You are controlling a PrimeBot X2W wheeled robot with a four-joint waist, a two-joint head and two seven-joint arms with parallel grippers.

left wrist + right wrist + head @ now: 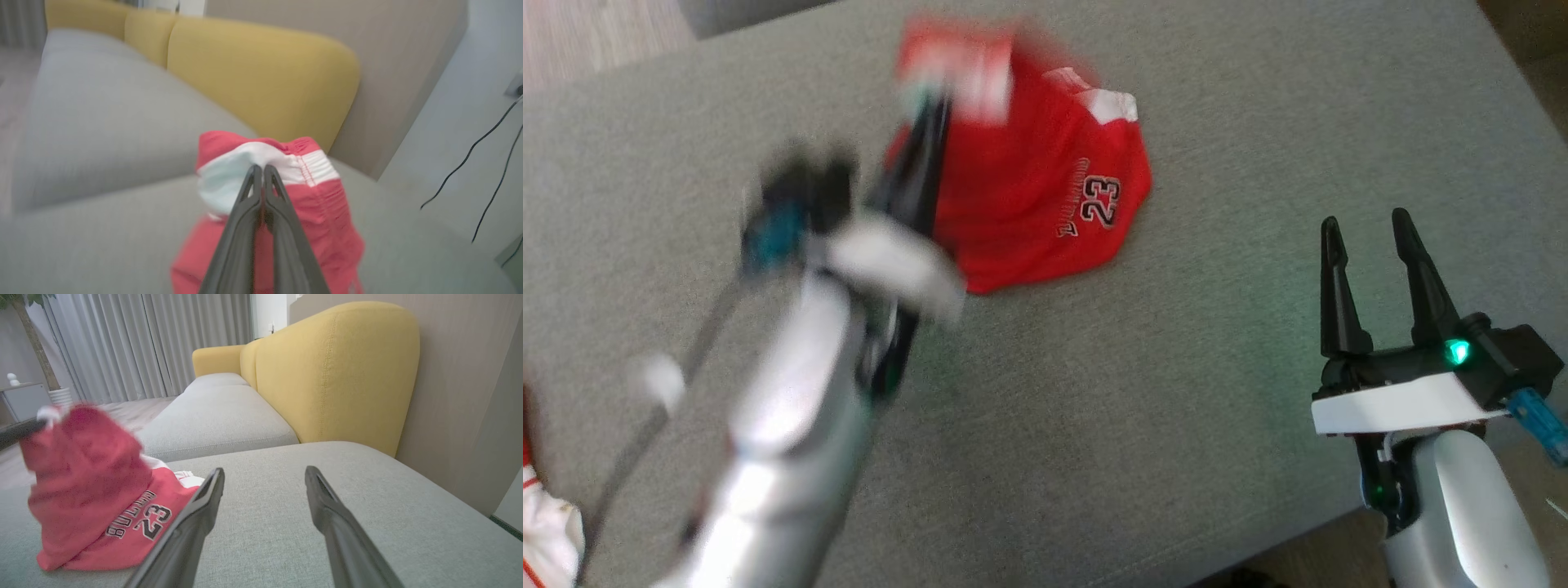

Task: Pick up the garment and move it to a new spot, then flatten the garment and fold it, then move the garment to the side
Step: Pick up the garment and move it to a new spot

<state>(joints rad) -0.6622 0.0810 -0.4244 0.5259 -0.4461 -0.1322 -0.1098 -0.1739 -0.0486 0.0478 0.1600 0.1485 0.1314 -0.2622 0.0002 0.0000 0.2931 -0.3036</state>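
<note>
A red garment [1045, 196] with white trim and the number 23 lies bunched on the grey cushion [1176, 425]. My left gripper [931, 106] is shut on its white-and-red waistband, lifting that edge off the cushion; the arm is blurred. In the left wrist view the fingers [261, 179] pinch the white band of the garment [318, 204]. My right gripper [1368, 224] stands open at the lower right, well clear of the cloth. The right wrist view shows the garment [94, 498] raised into a peak at the left, with my right gripper [263, 477] holding nothing.
The grey cushion's front edge [1258, 555] runs along the lower right. A yellow sofa back [335, 375] rises behind, with more grey seats [220, 416] beyond. A red-and-white cloth [547, 531] shows at the lower left. Cables [482, 143] hang on the wall.
</note>
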